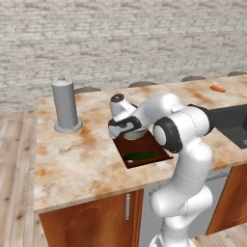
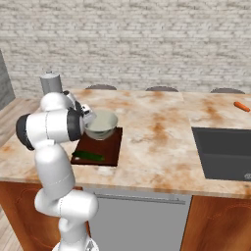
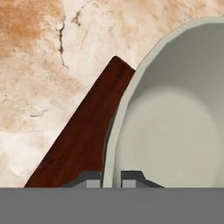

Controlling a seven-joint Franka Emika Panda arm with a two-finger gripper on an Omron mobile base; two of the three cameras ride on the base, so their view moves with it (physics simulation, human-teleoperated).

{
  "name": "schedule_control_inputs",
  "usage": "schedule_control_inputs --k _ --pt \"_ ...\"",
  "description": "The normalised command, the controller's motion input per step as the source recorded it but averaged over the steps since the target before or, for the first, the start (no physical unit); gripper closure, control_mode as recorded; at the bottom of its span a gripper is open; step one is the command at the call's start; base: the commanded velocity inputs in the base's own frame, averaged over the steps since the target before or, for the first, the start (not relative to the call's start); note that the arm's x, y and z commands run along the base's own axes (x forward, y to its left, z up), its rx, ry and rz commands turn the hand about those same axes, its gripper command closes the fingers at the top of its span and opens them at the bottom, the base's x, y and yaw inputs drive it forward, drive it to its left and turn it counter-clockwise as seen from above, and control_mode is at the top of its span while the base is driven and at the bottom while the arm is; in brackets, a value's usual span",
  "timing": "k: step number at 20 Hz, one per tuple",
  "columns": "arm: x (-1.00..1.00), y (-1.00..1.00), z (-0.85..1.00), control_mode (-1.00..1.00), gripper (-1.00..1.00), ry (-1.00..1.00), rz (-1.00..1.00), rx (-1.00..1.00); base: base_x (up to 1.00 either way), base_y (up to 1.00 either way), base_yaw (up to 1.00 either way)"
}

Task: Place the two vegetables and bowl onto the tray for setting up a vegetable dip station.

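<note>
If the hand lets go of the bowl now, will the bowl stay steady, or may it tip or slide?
The bowl looks round, deep and smooth-sided, so it may slip in a rim pinch like the hand's. It is over the flat tray, so it would probably settle upright. It looks rigid, perhaps breakable: a gentle release seems wise.

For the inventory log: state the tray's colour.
Dark reddish-brown wood; the tray shows best in the hand view.

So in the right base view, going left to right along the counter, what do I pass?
Tall grey cylinder → slim dark green vegetable lying on the dark reddish-brown wooden tray → round pale grey-green bowl → dark recessed sink → small orange carrot at the far right.
</note>
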Motion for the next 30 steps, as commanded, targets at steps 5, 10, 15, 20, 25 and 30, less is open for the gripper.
schedule_control_inputs --k 5,10,15,20,25,30 --pt "0.16 0.03 -0.10 -1.00 1.00 0.00 0.00 0.00 0.00 0.00 0.00" --pt "0.07 0.02 -0.08 -1.00 1.00 0.00 0.00 0.00 0.00 0.00 0.00" --pt "0.00 0.01 -0.14 -1.00 1.00 0.01 0.00 0.00 0.00 0.00 0.00" --pt "0.00 0.04 -0.15 -1.00 -1.00 0.07 0.00 0.00 0.00 0.00 0.00" --pt "-0.02 0.00 -0.01 -1.00 -1.00 0.02 -0.02 0.00 0.00 0.00 0.00" --pt "-0.13 0.00 0.20 -1.00 -1.00 -0.02 -0.04 0.00 0.00 0.00 0.00"
